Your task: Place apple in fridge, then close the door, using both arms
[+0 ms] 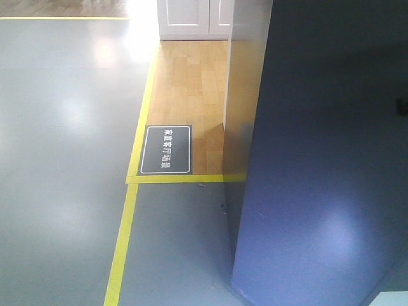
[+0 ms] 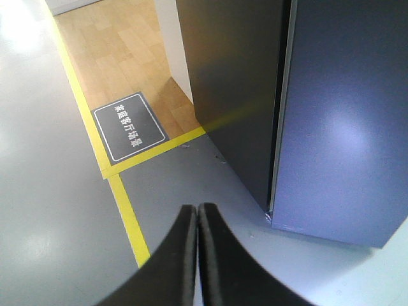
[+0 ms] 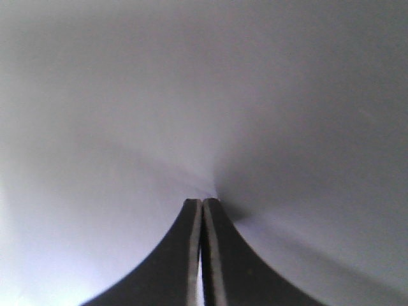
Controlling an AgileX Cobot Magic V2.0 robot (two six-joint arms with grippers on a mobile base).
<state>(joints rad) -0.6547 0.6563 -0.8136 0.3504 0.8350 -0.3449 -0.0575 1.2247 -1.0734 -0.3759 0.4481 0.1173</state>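
Fridge [image 1: 325, 178]: tall dark grey body filling the right of the front view, standing on the grey floor [image 1: 64, 159]; door [image 2: 344, 121] ajar, meeting the darker side panel along a thin pale seam in the left wrist view. Apple: in no view.

Right claw [image 3: 201, 205]: both dark fingers pressed together, nothing between them, tips at or almost at a plain grey-white surface that fills the whole right wrist view; actual contact not determinable.

Left claw [image 2: 197, 209]: fingers likewise closed against each other, empty, held over the grey floor just short of the fridge's lower front corner, apart from it.

Surroundings: yellow tape line [image 1: 124, 242] running along the grey floor and turning at a right angle toward the fridge; dark floor sign [image 1: 166, 150] with white characters lying on the wooden floor [image 1: 188, 83] just inside that corner; white cabinet doors [image 1: 191, 19] at the far end of the wooden floor.
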